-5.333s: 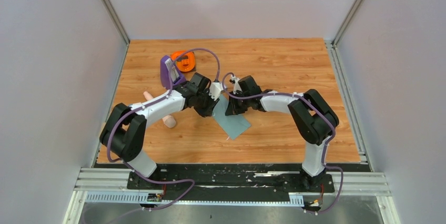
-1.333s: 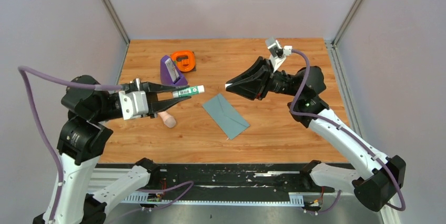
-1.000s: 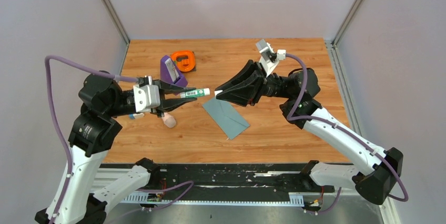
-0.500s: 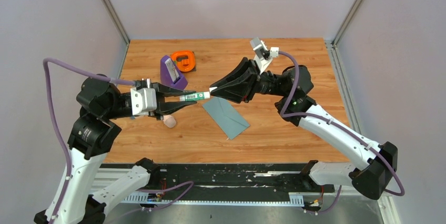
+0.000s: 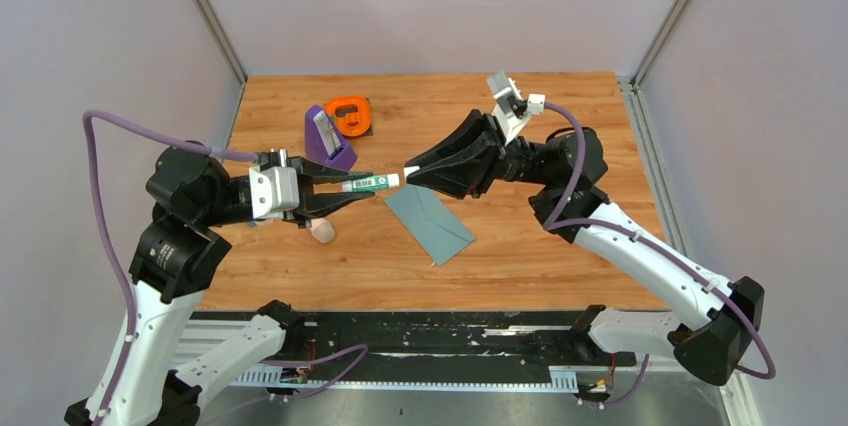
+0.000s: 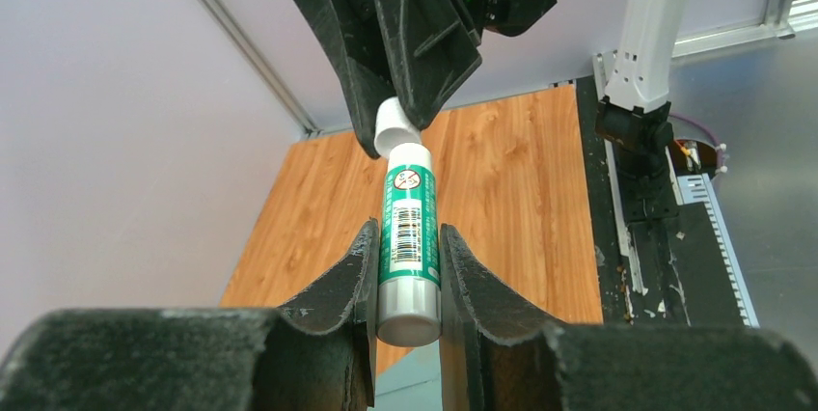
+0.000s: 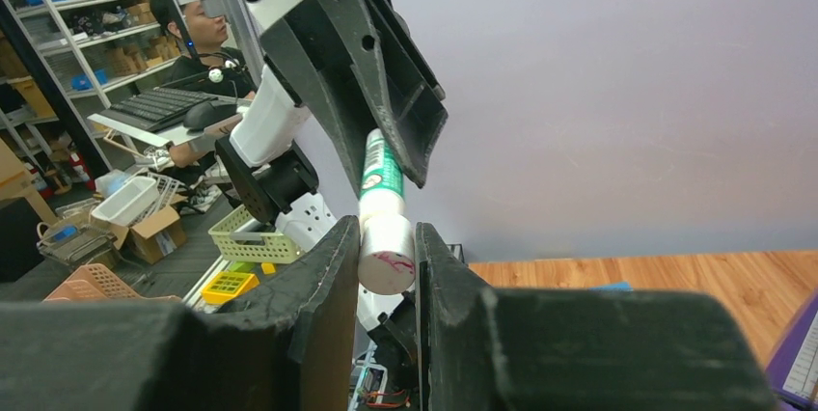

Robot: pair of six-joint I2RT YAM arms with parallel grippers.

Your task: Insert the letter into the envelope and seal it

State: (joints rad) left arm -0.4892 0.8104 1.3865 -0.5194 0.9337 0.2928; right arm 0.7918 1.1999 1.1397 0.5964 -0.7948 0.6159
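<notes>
Left claw (image 6: 407, 237) is pinching the barrel of a green-and-white cylindrical glue stick (image 6: 409, 228) and holding it level in the air, while the right claw (image 7: 386, 237) faces it and holds the stick's round white cap (image 7: 386, 255). The cap is off the barrel, with a small gap between them. Below and just to the right of where the two claws meet, the flat grey-teal paper envelope (image 5: 432, 224) lies on the wooden desk (image 5: 500, 276), touched by neither arm. It sits flat, with no flap standing up as far as the overhead view shows. The pale beige letter appears in no view. My judgement is that it is already inside the envelope, so the first half of the job looks done, though the pictures cannot confirm it. What remains is the sealing: spread glue along the flap and press the flap down. Further left on the desk lie a pinkish cylinder-shaped object (image 5: 322, 231), a purple plastic stand (image 5: 328, 141) and an orange round item (image 5: 348, 114) behind it, all well apart from the envelope.
</notes>
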